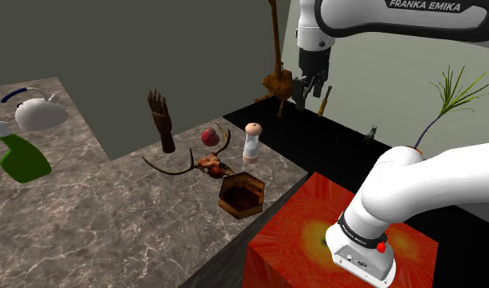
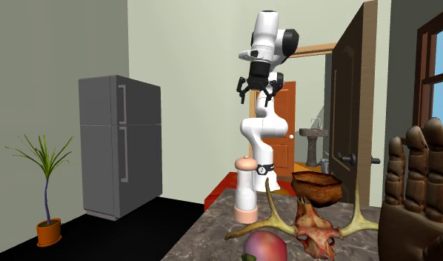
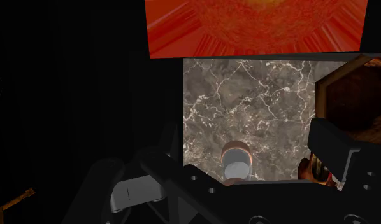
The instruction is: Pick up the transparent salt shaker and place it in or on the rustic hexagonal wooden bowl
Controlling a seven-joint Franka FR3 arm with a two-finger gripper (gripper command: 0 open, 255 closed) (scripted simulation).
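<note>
The salt shaker (image 1: 252,141), clear-bodied with a pinkish cap and base, stands upright on the marble counter (image 1: 112,221), just behind the brown hexagonal wooden bowl (image 1: 241,195). In the second exterior view the shaker (image 2: 246,189) stands to the left of the bowl (image 2: 317,185). My gripper (image 1: 310,92) hangs high in the air, well above the counter's edge, and in the second exterior view it (image 2: 258,87) is open and holds nothing. Looking down from the wrist, the shaker (image 3: 236,160) lies far below between the spread fingers, and the bowl (image 3: 355,95) is off beside one finger.
An antlered skull (image 1: 210,164), a reddish fruit (image 1: 208,136) and a carved wooden hand (image 1: 161,120) sit close to the shaker. A kettle (image 1: 38,110) and a green spray bottle (image 1: 22,155) stand far off on the counter. The red-orange stand (image 1: 341,237) adjoins the counter.
</note>
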